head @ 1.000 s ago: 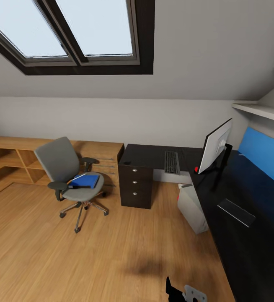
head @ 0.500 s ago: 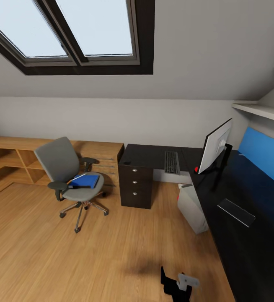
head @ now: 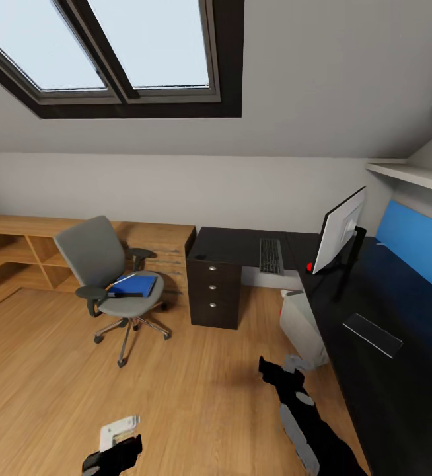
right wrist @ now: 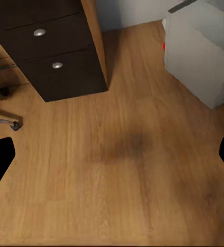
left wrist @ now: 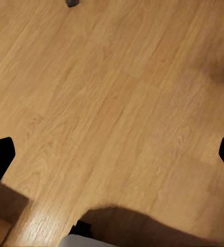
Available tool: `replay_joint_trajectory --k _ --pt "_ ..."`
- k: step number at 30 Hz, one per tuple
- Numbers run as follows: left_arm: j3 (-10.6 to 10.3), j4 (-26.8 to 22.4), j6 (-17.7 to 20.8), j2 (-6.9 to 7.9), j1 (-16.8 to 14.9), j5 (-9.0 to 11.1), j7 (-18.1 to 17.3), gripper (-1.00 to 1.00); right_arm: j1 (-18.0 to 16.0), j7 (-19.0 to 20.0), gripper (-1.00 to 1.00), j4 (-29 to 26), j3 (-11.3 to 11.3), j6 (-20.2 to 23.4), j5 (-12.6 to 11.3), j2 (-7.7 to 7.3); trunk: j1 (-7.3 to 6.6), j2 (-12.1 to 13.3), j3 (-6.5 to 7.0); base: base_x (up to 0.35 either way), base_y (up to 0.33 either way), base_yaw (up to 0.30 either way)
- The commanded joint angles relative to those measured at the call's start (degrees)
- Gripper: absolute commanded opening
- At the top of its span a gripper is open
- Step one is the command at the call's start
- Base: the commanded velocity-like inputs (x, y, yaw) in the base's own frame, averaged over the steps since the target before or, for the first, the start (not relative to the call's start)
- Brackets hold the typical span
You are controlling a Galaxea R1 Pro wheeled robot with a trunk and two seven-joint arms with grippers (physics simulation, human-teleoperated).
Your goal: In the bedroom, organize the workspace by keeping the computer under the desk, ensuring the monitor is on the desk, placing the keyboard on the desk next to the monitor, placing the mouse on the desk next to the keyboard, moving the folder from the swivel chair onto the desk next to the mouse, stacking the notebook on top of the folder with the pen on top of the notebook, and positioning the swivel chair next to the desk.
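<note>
The grey swivel chair (head: 104,268) stands on the floor left of the desk, with the blue folder (head: 134,285) on its seat. The black L-shaped desk (head: 236,243) carries the keyboard (head: 271,256), the monitor (head: 338,231), the dark notebook (head: 372,334) and a small red mouse at the monitor's base. The grey computer (head: 302,327) (right wrist: 204,56) sits on the floor under the desk edge. I cannot make out the pen. My right gripper (head: 279,367) (right wrist: 112,157) hangs open over the floor near the computer. My left gripper (head: 113,455) (left wrist: 112,157) is open above bare floor.
A low light-wood shelving counter (head: 18,244) runs along the far wall behind the chair. The dark drawer unit (head: 214,291) (right wrist: 60,51) stands under the desk's left end. A blue wall panel (head: 414,248) and white shelves (head: 407,173) line the right wall. Wood floor (head: 176,383) lies between me and the chair.
The right arm has risen and stretched forward toward the computer. The left gripper has come up into the head view at the lower left. The furniture has stayed put.
</note>
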Motion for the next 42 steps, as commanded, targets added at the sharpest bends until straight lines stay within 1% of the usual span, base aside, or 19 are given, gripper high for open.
replay_joint_trajectory --k 1,2,3,4,5,7,8,9,11,12,15,18,24,26,27,32,36,37,42 --pt "-0.1 0.3 3.6 -1.95 -5.0 0.8 0.5 1.00 -5.8 -4.1 1.00 -2.9 -1.3 10.8 -0.6 -0.82 0.04 -0.1 -0.14 0.000 0.000 0.000" --pt "-0.1 0.4 3.9 -2.59 -5.8 0.7 0.5 1.00 -6.9 -4.5 1.00 -3.1 -1.7 12.7 -0.6 -1.00 0.04 -0.1 -0.14 0.000 0.000 0.000" --pt "-0.1 0.6 4.4 -3.77 -7.0 0.7 0.5 1.00 -8.8 -5.0 1.00 -3.4 -2.5 15.9 -0.7 -1.30 0.04 -0.1 -0.14 0.000 0.000 0.000" --pt "-0.1 0.6 4.5 -4.21 -7.4 0.7 0.4 1.00 -9.4 -5.1 1.00 -3.5 -2.8 17.1 -0.7 -1.41 0.04 -0.1 -0.14 0.000 0.000 0.000" --pt "-0.2 0.3 4.7 -5.45 -8.5 0.6 0.4 1.00 -11.0 -5.2 1.00 -3.9 -3.4 19.7 -0.7 -1.74 0.04 -0.1 -0.14 0.000 0.000 0.000" --pt "-0.6 0.5 4.7 -5.94 -8.8 0.5 0.4 1.00 -11.5 -5.3 1.00 -4.0 -3.5 19.9 -0.6 -1.77 0.04 -0.1 -0.14 0.000 0.000 0.000" --pt "-2.2 2.2 4.5 -6.05 -9.0 0.4 0.4 1.00 -11.7 -5.5 1.00 -4.1 -3.6 19.5 -0.6 -1.78 0.04 -0.1 -0.14 0.000 0.000 0.000" --pt "-3.0 3.3 4.5 -6.06 -9.0 0.3 0.4 1.00 -11.8 -5.6 1.00 -4.1 -3.6 19.3 -0.6 -1.75 0.04 -0.1 -0.14 0.000 0.000 0.000" --pt "-3.9 4.5 4.4 -5.99 -9.1 0.2 0.5 1.00 -11.9 -5.8 1.00 -4.2 -3.6 19.3 -0.6 -1.81 0.04 -0.1 -0.14 0.000 0.000 0.000" --pt "-4.1 4.8 4.4 -5.96 -9.1 0.2 0.6 1.00 -11.9 -5.8 1.00 -4.2 -3.6 19.2 -0.6 -1.83 0.04 -0.1 -0.14 0.000 0.000 0.000" --pt "-4.2 5.0 4.4 -5.76 -9.2 0.2 0.6 1.00 -11.9 -5.8 1.00 -4.2 -3.6 19.2 -0.6 -1.89 0.04 -0.1 -0.14 0.000 0.000 -0.065" --pt "-4.2 5.1 4.4 -5.59 -9.2 0.2 0.7 1.00 -11.8 -5.8 1.00 -4.2 -3.6 19.2 -0.7 -1.94 0.04 -0.1 -0.15 -0.066 -0.068 -0.237" --pt "-4.1 5.1 4.4 -5.46 -9.2 0.2 0.7 1.00 -11.8 -5.9 1.00 -4.2 -3.6 19.1 -0.5 -1.82 0.04 -0.1 -0.48 -0.135 -0.244 -0.152" --pt "-3.7 5.1 4.4 -4.92 -9.2 0.2 0.7 1.00 -11.8 -5.9 1.00 -4.2 -3.6 19.0 -0.4 -1.81 0.04 -0.1 -0.52 -0.109 -0.308 -0.036" --pt "-2.7 5.2 4.4 -4.56 -9.2 0.2 0.6 1.00 -11.8 -5.8 1.00 -4.2 -3.6 19.1 -0.4 -1.93 0.04 -0.1 -0.52 -0.021 -0.334 -0.005" --pt "-2.5 5.2 4.4 -4.51 -9.2 0.2 0.6 1.00 -11.8 -5.8 1.00 -4.2 -3.6 19.1 -0.5 -1.95 0.04 -0.1 -0.53 -0.010 -0.341 -0.002" --pt "-1.6 5.3 4.4 -4.49 -9.2 0.3 0.6 1.00 -11.8 -5.8 1.00 -4.2 -3.6 19.1 -0.5 -1.96 0.04 -0.1 -0.53 0.043 -0.346 0.000" --pt "-0.9 5.3 4.4 -4.49 -9.2 0.3 0.6 1.00 -11.8 -5.8 1.00 -4.2 -3.6 19.1 -0.5 -1.96 0.04 -0.1 -0.53 0.070 -0.347 0.000" --pt "-0.2 5.3 4.4 -4.49 -9.2 0.3 0.6 1.00 -11.8 -5.8 1.00 -4.2 -3.6 19.0 -0.4 -1.96 0.04 -0.1 -0.53 0.052 -0.347 -0.012"
